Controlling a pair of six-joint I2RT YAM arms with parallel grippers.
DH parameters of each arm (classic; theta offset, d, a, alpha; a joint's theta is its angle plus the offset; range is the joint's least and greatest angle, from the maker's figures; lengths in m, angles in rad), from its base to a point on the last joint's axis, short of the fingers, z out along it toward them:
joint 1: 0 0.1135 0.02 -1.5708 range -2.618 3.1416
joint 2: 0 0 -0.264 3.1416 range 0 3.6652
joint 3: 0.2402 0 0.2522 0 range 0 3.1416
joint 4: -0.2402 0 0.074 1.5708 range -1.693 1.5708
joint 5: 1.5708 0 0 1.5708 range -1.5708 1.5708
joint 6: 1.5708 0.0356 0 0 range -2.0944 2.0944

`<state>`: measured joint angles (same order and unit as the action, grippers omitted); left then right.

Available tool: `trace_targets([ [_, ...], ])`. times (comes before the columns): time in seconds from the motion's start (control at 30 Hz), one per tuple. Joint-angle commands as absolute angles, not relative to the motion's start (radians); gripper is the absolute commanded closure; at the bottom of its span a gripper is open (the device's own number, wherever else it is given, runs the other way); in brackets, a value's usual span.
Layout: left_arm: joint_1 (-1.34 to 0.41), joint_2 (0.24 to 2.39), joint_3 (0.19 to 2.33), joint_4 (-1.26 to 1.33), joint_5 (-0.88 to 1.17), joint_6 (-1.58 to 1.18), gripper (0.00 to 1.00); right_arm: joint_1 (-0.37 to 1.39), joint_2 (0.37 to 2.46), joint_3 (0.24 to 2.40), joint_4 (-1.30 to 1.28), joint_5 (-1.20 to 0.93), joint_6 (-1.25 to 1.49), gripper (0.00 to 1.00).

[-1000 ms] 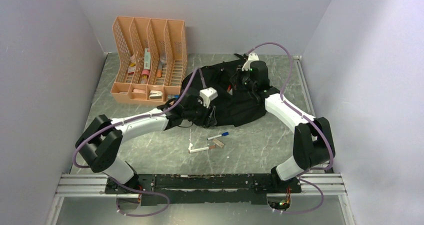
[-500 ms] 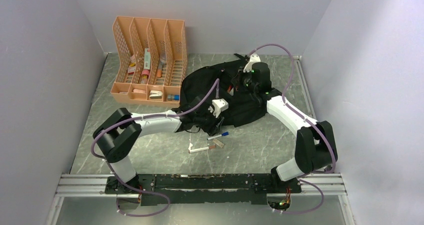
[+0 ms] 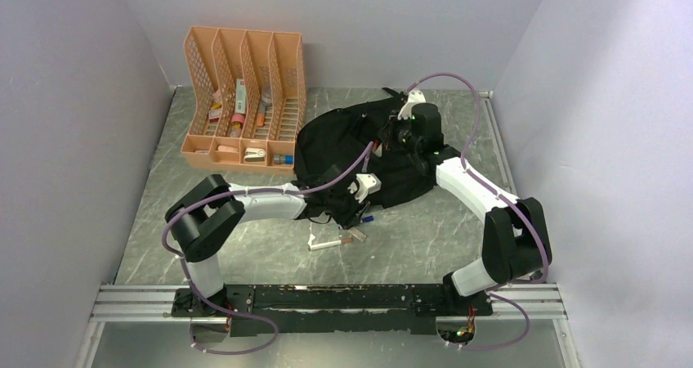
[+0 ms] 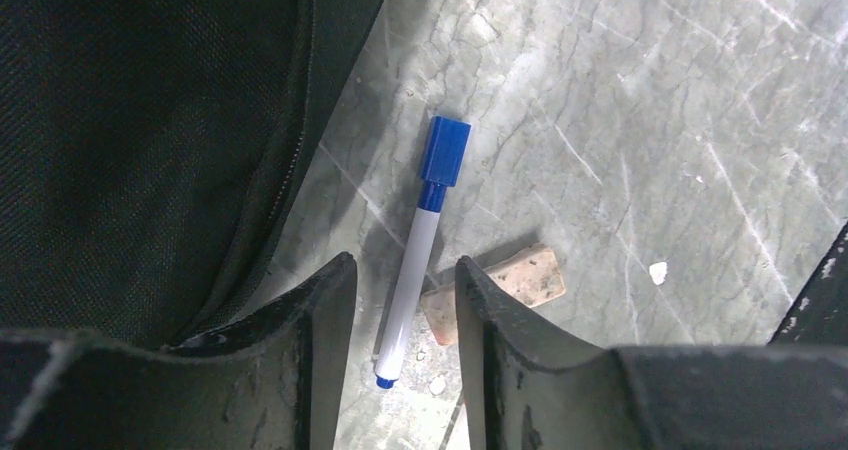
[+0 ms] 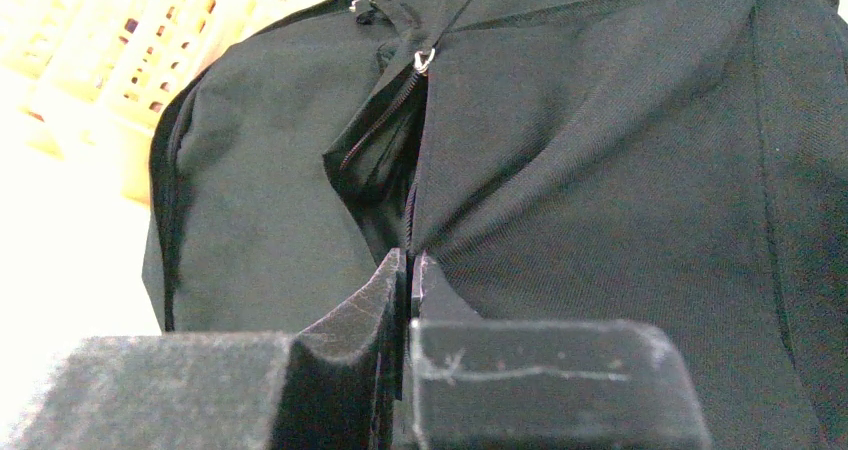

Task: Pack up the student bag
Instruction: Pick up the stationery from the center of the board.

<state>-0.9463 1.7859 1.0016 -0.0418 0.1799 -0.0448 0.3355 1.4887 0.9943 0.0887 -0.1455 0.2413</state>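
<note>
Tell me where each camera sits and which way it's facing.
Top external: above and behind the bases, looking down at the table; left arm and right arm show.
Left wrist: on its arm, looking down at a blue marker between open left fingers.
Right wrist: on its arm, looking along the student bag; right fingers pinch the zipper seam.
Shared: all three show the bag; top and left wrist share the marker.

No legible text, brand, number or sign anywhere. Some print on the packs in the peach file organizer (image 3: 288,74), too small to read. Nothing readable on the white barrel of the blue-capped marker (image 4: 414,260), nor on the student bag (image 5: 600,170).
</note>
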Motion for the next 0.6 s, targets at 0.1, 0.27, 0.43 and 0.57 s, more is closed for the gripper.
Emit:
trace_targets([
  [0.1, -0.967, 1.823, 1.045, -0.063, 0.173, 0.027, 0.58, 0.333, 1.473, 0.991, 0.114, -0.169, 0.241, 1.0],
  [0.27, -0.974, 1.844, 1.064, -0.092, 0.157, 0.041, 0.61, 0.333, 1.483, 0.998, 0.107, -0.17, 0.239, 1.0],
  [0.43, -0.984, 1.871, 1.076, -0.114, 0.132, 0.05, 0.67, 0.333, 1.504, 1.009, 0.111, -0.177, 0.238, 1.0],
  [0.57, -0.995, 1.88, 1.094, -0.137, 0.1, 0.065, 0.73, 0.333, 1.505, 1.01, 0.12, -0.186, 0.247, 1.0],
])
